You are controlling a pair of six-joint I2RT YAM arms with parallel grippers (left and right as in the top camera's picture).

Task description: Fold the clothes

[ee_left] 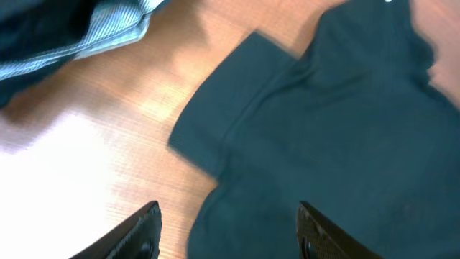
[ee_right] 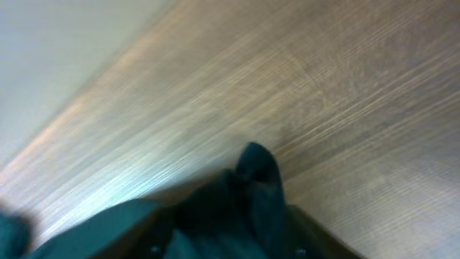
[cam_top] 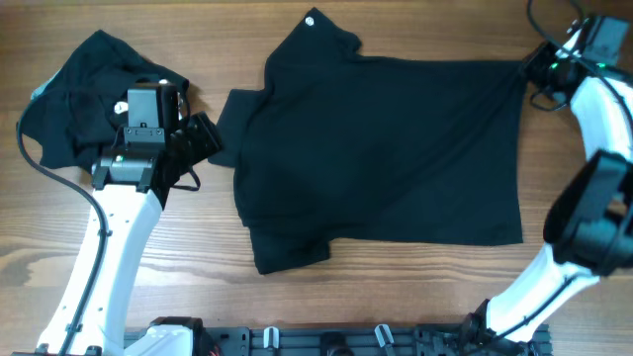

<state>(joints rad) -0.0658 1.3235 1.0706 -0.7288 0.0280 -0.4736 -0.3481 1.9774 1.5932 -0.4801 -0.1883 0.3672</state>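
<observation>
A large black short-sleeved shirt [cam_top: 386, 148] lies spread flat across the middle of the table, with a small white neck label [cam_top: 311, 21] at the far edge. My left gripper [cam_top: 203, 138] is open and empty at the shirt's left sleeve. In the left wrist view its jaws [ee_left: 228, 230] straddle the edge of the shirt [ee_left: 345, 129]. My right gripper [cam_top: 534, 69] is at the shirt's far right corner. In the right wrist view it [ee_right: 226, 244] is opening at a bunched fold of the shirt [ee_right: 251, 194].
A second black garment [cam_top: 89, 89] lies crumpled at the far left behind my left arm; its grey trim [ee_left: 86, 36] shows in the left wrist view. Bare wooden table [cam_top: 376, 297] runs along the front. A rail [cam_top: 326, 341] edges the front.
</observation>
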